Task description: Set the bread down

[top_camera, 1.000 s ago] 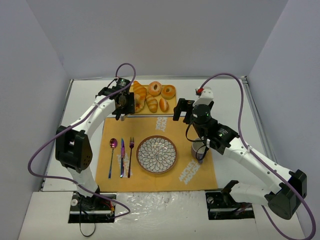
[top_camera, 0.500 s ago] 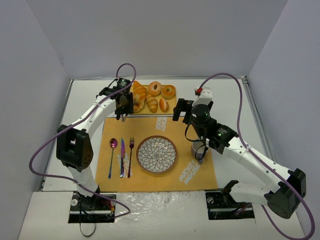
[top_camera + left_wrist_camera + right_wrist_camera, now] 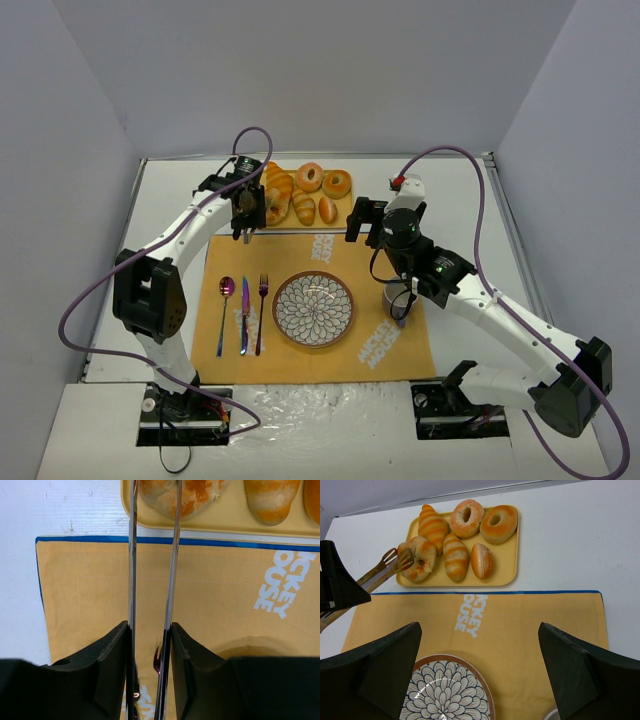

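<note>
L gripper [image 3: 149, 632] clamps tongs [image 3: 132, 555] at bun [image 3: 426, 554] — mat [image 3: 75, 590]: "MICKEY MOUSE"

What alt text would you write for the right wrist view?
Tongs reach in from the left, tips at a round bun on a yellow tray that also holds two ridged rolls, two doughnuts and an oval roll. Below, an orange mat and a patterned plate show under the open right gripper.

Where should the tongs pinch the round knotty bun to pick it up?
Pinch the round bun across its fat middle, coming in from the near-left corner of the tray. The ridged roll crowds its right side, so that way is blocked. The tongs in the left end effector point at it from there.
</note>
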You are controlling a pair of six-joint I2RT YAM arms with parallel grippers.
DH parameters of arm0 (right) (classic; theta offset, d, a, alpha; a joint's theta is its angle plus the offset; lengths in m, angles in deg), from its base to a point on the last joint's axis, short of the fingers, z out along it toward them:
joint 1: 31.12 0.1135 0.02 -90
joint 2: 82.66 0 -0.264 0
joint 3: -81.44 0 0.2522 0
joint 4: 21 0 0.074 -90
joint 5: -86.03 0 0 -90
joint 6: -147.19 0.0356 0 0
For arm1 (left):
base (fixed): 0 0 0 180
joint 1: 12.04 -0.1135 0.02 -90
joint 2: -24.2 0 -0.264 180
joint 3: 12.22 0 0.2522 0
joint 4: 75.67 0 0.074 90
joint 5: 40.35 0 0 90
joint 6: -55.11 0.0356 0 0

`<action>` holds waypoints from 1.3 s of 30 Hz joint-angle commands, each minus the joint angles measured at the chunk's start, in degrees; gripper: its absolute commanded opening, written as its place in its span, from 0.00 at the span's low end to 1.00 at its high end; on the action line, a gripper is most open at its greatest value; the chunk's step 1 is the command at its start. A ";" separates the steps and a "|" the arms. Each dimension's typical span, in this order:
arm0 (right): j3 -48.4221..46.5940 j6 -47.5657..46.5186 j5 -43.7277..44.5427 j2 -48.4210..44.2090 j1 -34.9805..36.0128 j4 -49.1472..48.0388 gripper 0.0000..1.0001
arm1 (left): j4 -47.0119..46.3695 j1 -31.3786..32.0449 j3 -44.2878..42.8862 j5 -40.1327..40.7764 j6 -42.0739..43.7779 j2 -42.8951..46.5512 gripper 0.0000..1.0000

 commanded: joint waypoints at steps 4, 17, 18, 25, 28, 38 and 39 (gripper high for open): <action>-0.59 0.47 1.47 -0.32 -0.36 -3.50 1.00 | 0.17 0.56 -4.71 1.90 0.66 5.83 0.00; -0.50 0.82 1.64 -0.32 -0.32 -3.46 1.00 | 1.52 0.89 -5.47 1.85 2.53 9.39 0.00; -0.50 0.77 1.64 -0.32 -0.32 -3.51 1.00 | 1.85 1.11 -5.58 1.42 2.81 9.99 0.00; -1.18 -0.59 3.64 -0.24 -0.36 -3.50 1.00 | 5.91 3.16 -5.65 -1.87 5.83 13.78 0.00; -1.97 -1.28 4.34 -0.09 -0.32 -3.45 1.00 | 8.13 4.50 -4.35 -3.14 7.75 16.86 0.00; -4.26 -3.24 7.18 0.12 -0.50 -3.20 1.00 | 12.19 10.52 2.59 -7.66 10.35 26.09 0.00; -4.65 -3.37 7.48 0.12 -0.50 -3.12 1.00 | 12.88 11.95 3.37 -7.23 10.48 27.09 0.00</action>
